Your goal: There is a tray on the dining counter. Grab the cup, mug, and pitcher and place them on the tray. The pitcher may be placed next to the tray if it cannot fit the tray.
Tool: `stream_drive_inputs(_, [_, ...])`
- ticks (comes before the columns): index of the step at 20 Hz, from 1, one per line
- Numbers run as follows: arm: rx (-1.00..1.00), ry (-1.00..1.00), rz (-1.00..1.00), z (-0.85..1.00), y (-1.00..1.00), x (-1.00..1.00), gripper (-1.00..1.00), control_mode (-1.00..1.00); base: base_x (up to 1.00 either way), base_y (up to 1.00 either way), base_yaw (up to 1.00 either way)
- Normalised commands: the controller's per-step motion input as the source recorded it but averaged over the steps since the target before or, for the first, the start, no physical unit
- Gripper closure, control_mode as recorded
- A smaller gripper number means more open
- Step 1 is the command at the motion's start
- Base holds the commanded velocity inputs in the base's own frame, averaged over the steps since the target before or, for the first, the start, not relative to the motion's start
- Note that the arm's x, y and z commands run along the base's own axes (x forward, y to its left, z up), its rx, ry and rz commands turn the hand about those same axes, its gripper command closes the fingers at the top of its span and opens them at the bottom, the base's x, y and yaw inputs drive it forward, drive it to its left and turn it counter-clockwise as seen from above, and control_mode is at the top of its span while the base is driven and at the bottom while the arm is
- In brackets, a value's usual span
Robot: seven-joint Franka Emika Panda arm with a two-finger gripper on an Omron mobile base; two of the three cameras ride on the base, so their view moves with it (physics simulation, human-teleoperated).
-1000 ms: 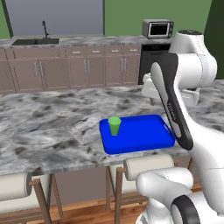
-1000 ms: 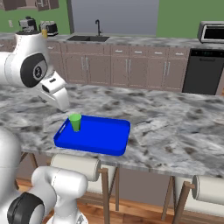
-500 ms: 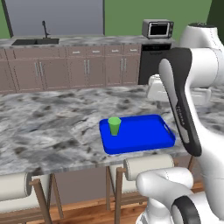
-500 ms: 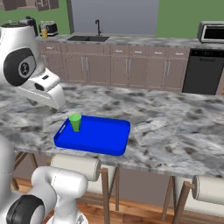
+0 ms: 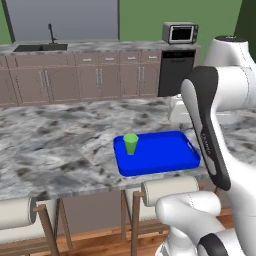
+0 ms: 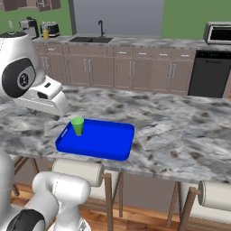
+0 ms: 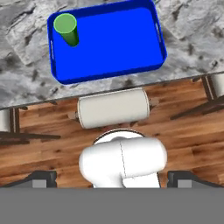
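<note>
The green cup (image 5: 131, 144) stands upright in a corner of the blue tray (image 5: 165, 152) on the marbled desk (image 5: 55, 145). Pincer (image 7: 112, 177) jaws apart, empty; next, seek the mug, approaching its body squarely

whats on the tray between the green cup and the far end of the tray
Nothing: from the green cup across to the tray's far rim the blue floor is bare, clearest in the hand view.

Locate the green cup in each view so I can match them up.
Left base view: cup at centre, in the tray's left end.
Right base view: left of centre, same tray corner.
Hand view: upper left, in the tray's corner.
Shared landmark: the blue tray on the dining counter.
</note>
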Motion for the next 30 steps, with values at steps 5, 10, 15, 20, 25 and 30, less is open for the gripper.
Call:
stream_drive_inputs(5, [0.00, -0.03, 0.09, -0.10, 0.00, -0.14, -1.00, -1.00, 0.00, 0.00, 0.00])
stream_drive_inputs(10, [0.00, 0.00, 0.00, 0.00, 0.00, 0.00, -1.00, 1.00, -0.65, 0.14, 0.07])
stream_drive_inputs(15, [0.00, 0.00, 0.00, 0.00, 0.00, 0.00, -1.00, 1.00, -1.00, 0.92, 0.06])
stream_drive_inputs(20, [0.00, 0.00, 0.00, 0.00, 0.00, 0.00, -1.00, 1.00, -0.98, 1.00, 0.04])
stream_drive_inputs(25, [0.00, 0.00, 0.00, 0.00, 0.00, 0.00, -1.00, 1.00, -0.65, 1.00, 0.00])
stream_drive_inputs(30, [0.00, 0.00, 0.00, 0.00, 0.00, 0.00, -1.00, 1.00, -0.32, 1.00, 0.00])
